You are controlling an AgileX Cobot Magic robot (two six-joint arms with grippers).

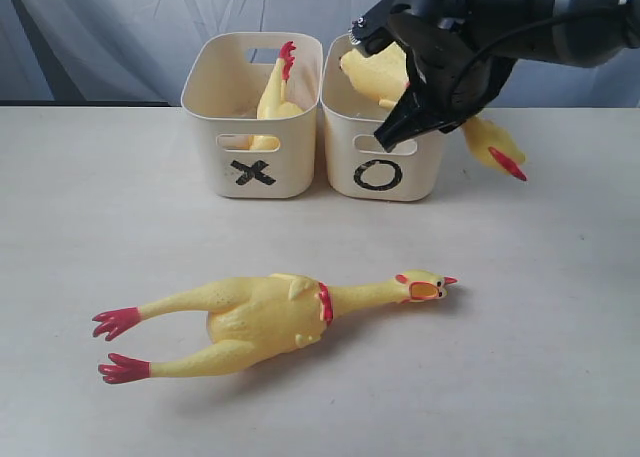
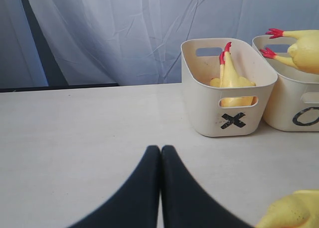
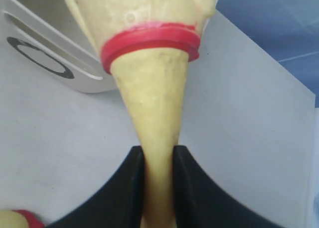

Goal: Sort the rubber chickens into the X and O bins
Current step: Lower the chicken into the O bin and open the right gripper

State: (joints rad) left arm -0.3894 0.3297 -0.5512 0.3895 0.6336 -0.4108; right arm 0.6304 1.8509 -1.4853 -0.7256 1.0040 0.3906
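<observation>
One chicken (image 1: 372, 74) clamped, over O bin (image 1: 345, 127)

A long chicken (image 1: 265, 317) lies across the near middle; X bin (image 1: 250, 167) and O bin (image 1: 385, 172) block the far centre. The left bench (image 1: 90, 207) lets me pass.

1. The right arm (image 1: 520, 22) covers the middle of the held chicken (image 1: 375, 72) over the O bin (image 1: 345, 147); only body on the left and head on the right show
2. The upended chicken (image 1: 275, 92) is mostly behind the near wall of the X bin (image 1: 205, 127), head unseen
3. Left wrist view: the O bin is cut by the picture's edge; the near chicken (image 2: 294, 210) is a yellow scrap at the corner
4. Right wrist view: the held chicken's body and head run out of frame
</observation>
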